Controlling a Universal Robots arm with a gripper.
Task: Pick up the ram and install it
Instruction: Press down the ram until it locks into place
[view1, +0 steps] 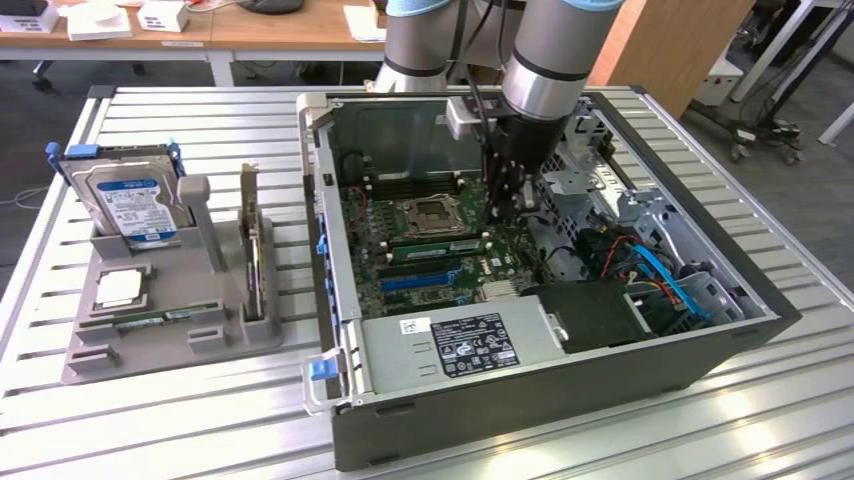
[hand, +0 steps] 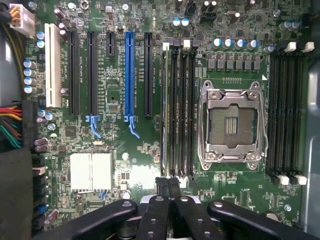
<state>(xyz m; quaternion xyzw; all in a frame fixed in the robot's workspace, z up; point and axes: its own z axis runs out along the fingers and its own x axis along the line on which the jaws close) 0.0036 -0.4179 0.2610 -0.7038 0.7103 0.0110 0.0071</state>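
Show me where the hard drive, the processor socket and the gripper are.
hard drive (view1: 131, 205): exterior view, on its blue-and-silver label.
processor socket (hand: 231, 125): wrist view, on the socket's middle.
gripper (hand: 168, 184): wrist view, between its shut fingertips.

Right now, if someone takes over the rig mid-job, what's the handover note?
Gripper: shut, holding nothing, tips just over one end of the memory slots beside the CPU socket.
Ram: a green stick stands in the slot farthest from the socket in that bank.
Holder outside the case: another narrow green stick lies in it.
Done: stick appears to be placed in the slot.
Left: confirm it is fully seated; the latches cannot be judged from here.
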